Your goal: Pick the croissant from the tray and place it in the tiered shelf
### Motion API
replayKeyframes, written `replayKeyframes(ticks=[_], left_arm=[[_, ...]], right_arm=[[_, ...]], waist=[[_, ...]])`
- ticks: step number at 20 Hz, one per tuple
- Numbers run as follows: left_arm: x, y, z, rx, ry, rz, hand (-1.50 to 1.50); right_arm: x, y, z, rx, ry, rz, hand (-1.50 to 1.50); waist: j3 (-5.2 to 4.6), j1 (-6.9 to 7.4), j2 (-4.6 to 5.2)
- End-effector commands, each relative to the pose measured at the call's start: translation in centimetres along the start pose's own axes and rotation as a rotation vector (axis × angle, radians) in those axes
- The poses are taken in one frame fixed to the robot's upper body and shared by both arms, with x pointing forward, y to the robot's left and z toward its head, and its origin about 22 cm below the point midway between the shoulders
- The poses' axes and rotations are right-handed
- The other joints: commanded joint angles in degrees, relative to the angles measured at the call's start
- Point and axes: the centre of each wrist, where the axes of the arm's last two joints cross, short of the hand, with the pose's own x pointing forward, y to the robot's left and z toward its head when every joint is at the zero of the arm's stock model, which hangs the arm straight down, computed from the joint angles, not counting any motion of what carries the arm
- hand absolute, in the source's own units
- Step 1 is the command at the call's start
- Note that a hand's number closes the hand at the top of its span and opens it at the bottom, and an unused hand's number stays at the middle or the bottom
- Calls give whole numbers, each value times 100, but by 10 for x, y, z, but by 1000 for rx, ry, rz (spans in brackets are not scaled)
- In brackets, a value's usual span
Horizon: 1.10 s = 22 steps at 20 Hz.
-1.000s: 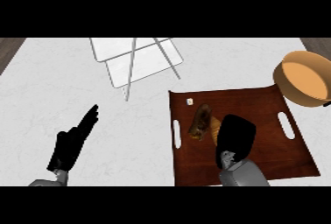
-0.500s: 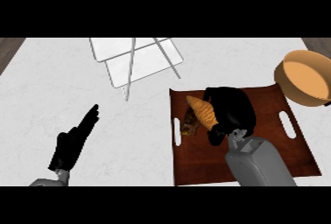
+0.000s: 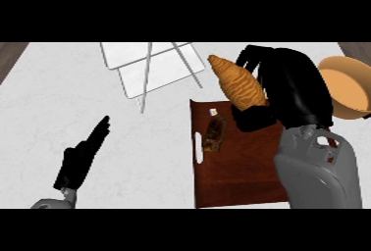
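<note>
My right hand (image 3: 286, 88) is shut on the golden-brown croissant (image 3: 238, 84) and holds it lifted above the far edge of the dark wooden tray (image 3: 239, 171). The croissant sticks out to the left of the hand, its tip pointing toward the white wire tiered shelf (image 3: 152, 66) at the counter's far side. A separate dark brown object lies on the tray. At the lower left my left hand (image 3: 81, 157) is open, fingers straight, resting over the white counter.
A tan round bowl (image 3: 351, 86) sits at the right edge, just beyond my right hand. The tray has white handle slots (image 3: 198, 148) on its left side. White marble counter spreads between the left hand and the tray.
My right hand closed on the croissant and lifted it off the tray, rising toward the camera and toward the shelf. The left hand has stayed still.
</note>
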Motion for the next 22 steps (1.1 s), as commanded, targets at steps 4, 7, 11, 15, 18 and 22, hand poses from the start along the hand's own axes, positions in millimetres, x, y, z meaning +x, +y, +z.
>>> replayKeyframes(ticks=[4, 7, 11, 15, 18, 22], left_arm=[[4, -9, -6, -2, 36, 14, 0], [12, -19, -6, -26, 30, 18, 0], [0, -5, -4, -17, 33, 7, 0], [3, 3, 5, -35, 7, -5, 0], [8, 0, -9, -35, 17, 8, 0], [4, -6, -9, -25, 5, 8, 0]], right_arm=[[24, -55, -41, -105, -40, -94, 150], [61, -49, -68, -131, -7, -77, 150], [70, -58, -105, -155, 19, -67, 150], [93, -42, -128, -169, 42, -74, 150], [74, -46, -151, -152, 6, -44, 150], [61, -30, -167, -99, -33, -11, 150]], waist=[[-13, 20, 21], [-14, 84, 32], [-17, 126, 55], [-19, 221, 68], [-20, 215, 97], [-20, 235, 112]])
